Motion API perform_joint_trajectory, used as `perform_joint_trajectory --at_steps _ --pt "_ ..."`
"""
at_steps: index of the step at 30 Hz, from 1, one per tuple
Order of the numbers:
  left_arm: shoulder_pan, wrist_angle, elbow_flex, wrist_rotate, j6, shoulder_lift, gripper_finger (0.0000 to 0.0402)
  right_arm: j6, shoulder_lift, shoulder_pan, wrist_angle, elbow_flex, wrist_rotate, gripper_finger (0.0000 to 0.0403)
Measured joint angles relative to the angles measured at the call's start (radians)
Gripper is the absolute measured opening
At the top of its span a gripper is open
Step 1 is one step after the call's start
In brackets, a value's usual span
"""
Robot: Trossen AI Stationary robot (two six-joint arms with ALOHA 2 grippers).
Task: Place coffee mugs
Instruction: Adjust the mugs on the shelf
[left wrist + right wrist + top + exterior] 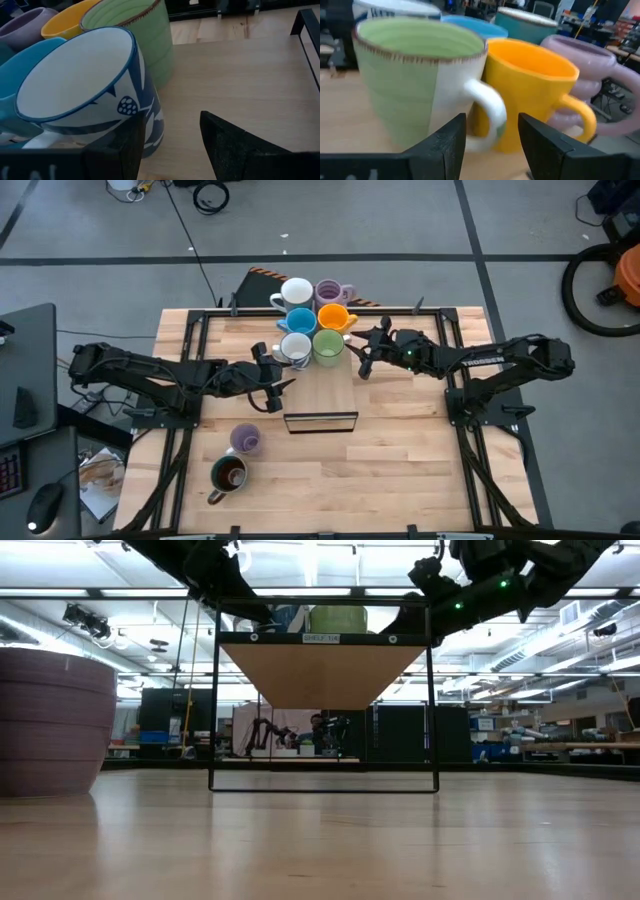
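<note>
Six mugs stand in a tight cluster on a raised wooden shelf [320, 385]: white [296, 292], lilac [330, 292], blue [300, 320], orange [333, 317], a white mug with blue pattern [295, 348] and green [328, 346]. My left gripper [272, 370] is open just left of the patterned mug [90, 90]. My right gripper [365, 352] is open just right of the green mug [415, 75], its fingers short of the white handle [487, 117]. A second lilac mug [246, 439] and the dark olive mug [229, 473] stand on the table. My left gripper is open, level with the patterned mug and coming from the table's left. One finger [132, 147] sits right against the mug's lower wall [150, 125]; I cannot tell whether it touches. The mug stands upright on the shelf.
The shelf's black frame [320, 785] stands mid-table, its wooden board [320, 670] overhead in the low view. The lilac mug [50, 720] fills that view's left. Black rails [190, 340] run along both sides of the table. Bare wood lies near and right of the frame.
</note>
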Motion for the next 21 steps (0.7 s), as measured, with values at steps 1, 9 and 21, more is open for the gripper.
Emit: perform_joint_trajectory --at_steps 1,9,21 --pt "-0.002 -0.002 0.0 -0.001 0.0 0.0 0.0196 0.001 0.008 0.0 0.017 0.0 -0.007 0.0185" --pt "-0.005 -0.007 0.001 -0.003 0.003 0.0 0.0196 0.005 0.029 0.0 0.022 0.0 0.011 0.0158" --pt "-0.005 -0.013 0.001 -0.003 0.017 0.0 0.0196 -0.009 0.029 0.001 0.023 0.0 0.015 0.0108"
